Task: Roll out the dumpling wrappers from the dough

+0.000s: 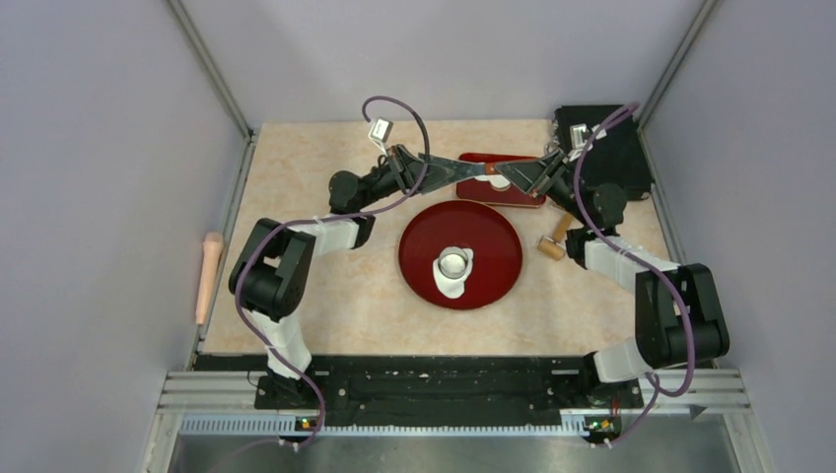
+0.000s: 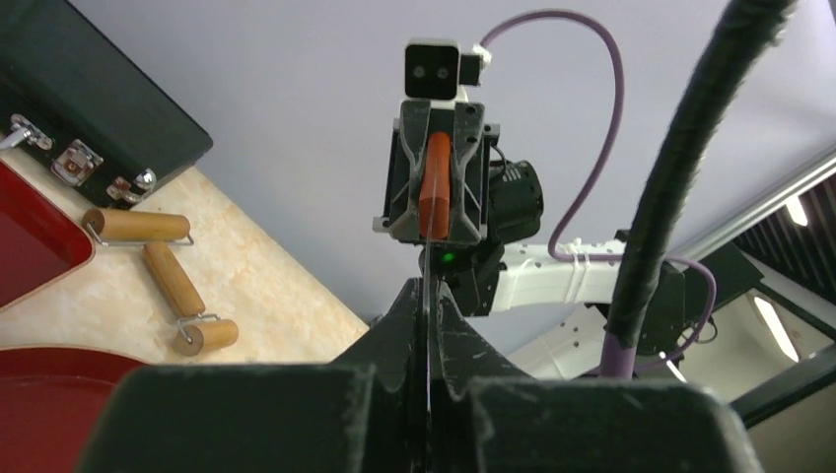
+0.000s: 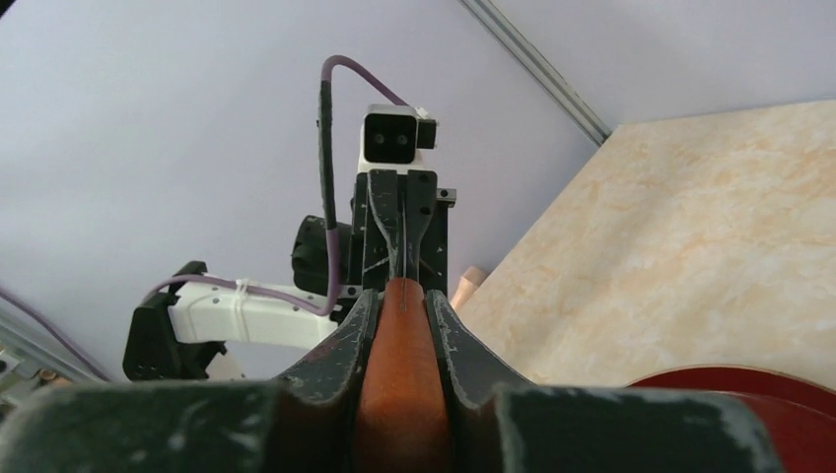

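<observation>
The dough [image 1: 452,286], a ragged white sheet, lies on the round red plate [image 1: 493,232] with a small metal ring [image 1: 454,263] standing on it. A round white dumpling wrapper lies on the far red tray. Both grippers meet in the air above the far rectangular red tray [image 1: 522,195], holding one spatula between them. My left gripper [image 1: 471,169] [image 2: 430,296] is shut on its thin metal blade [image 2: 430,325]. The right gripper [image 1: 501,178] [image 3: 402,296] is shut on its orange-brown handle [image 3: 399,394] [image 2: 437,187].
A small double wooden roller [image 1: 554,239] [image 2: 163,266] lies right of the plate. A black case [image 1: 611,148] [image 2: 89,108] stands at the back right corner. A long pale rolling pin [image 1: 208,276] rests past the table's left edge.
</observation>
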Controlling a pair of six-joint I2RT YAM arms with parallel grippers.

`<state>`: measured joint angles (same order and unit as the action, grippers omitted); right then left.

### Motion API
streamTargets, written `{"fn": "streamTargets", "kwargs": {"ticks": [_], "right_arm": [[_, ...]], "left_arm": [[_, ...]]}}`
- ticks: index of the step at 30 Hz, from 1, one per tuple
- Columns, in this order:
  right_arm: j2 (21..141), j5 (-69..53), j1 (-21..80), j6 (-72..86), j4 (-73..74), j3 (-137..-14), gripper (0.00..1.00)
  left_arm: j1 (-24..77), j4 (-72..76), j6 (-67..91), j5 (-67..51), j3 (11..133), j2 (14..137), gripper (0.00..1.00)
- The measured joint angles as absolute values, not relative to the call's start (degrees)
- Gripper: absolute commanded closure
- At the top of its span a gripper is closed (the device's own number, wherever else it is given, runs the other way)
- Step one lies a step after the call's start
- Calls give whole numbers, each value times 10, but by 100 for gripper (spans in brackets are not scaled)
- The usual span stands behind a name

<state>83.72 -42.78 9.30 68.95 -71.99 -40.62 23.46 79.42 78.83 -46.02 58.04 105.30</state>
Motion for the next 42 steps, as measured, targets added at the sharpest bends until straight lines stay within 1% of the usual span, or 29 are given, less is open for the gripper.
{"fn": "streamTargets", "kwargs": {"ticks": [1,2,3,4,7,8,10,11,14,17,19,21,23,27,30,32,36,42], "right_arm": [[837,-425,93,691,-714,-406,100],[837,-424,94,685,-710,-406,100],[836,-424,94,681,-707,-406,100],[836,-424,95,679,-705,-407,100],[831,-433,97,655,-679,-418,100],[825,-438,99,639,-656,-426,100],[813,-442,100,595,-595,-446,100],[804,-444,100,565,-552,-461,100],[771,-437,101,451,-405,-510,100],[727,-415,101,331,-277,-542,100],[701,-400,101,255,-199,-561,100],[685,-381,101,172,-107,-594,100],[674,-359,101,92,-30,-627,100],[654,-342,102,-60,117,-662,100],[653,-328,112,-162,230,-669,100],[655,-313,123,-210,293,-667,100],[655,-274,167,-282,377,-655,100],[661,-226,269,-334,435,-652,100]], "left_arm": [[234,796,786,-460,580,1053,100],[234,795,785,-461,580,1053,95],[234,793,784,-462,580,1053,88],[233,792,783,-462,580,1053,79],[233,775,778,-466,581,1053,35],[233,766,776,-469,582,1053,22],[230,746,779,-474,588,1053,4],[226,734,780,-479,594,1054,1],[197,695,785,-503,626,1054,1],[128,623,761,-526,666,1042,1],[82,535,707,-536,690,1024,1],[41,381,595,-532,743,1006,1],[25,227,463,-502,796,991,1],[46,5,252,-431,841,973,3],[71,-120,142,-367,841,987,10],[88,-175,89,-319,827,1010,14],[120,-245,30,-238,790,1061,16],[155,-303,-8,-162,783,1098,23]]}}
